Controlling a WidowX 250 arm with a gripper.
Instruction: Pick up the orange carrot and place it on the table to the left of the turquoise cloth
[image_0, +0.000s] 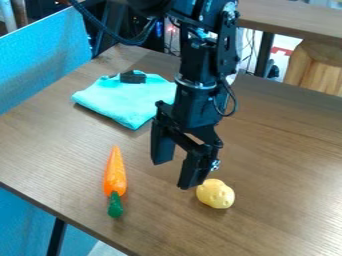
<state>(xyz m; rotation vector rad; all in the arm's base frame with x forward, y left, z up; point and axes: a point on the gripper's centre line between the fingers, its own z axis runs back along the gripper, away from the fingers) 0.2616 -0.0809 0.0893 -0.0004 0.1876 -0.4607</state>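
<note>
Brown worktop (280, 215), open hand (174, 173) beside a potato (216, 194)

A blue panel (43, 62) stands behind the worktop at the view's left; next comes a turquoise cloth (130, 102), folded, with a small black object (133, 76) on its far part; in front of it a carrot (115, 175) lies on its side, green end toward the near edge. The hand hangs between carrot and potato, released, its two fingers well parted and nothing between them; the black arm (195, 62) drops nearly upright from the top, the fingers slanting down. The potato is just beside the right-hand finger as seen; whether they touch, I cannot tell. As a judgement, a sound grip on it would want the hand centred over it first, then lowered with a finger on either side; closing gently should suit its rounded form, since an off-centre squeeze could roll it away.
</note>
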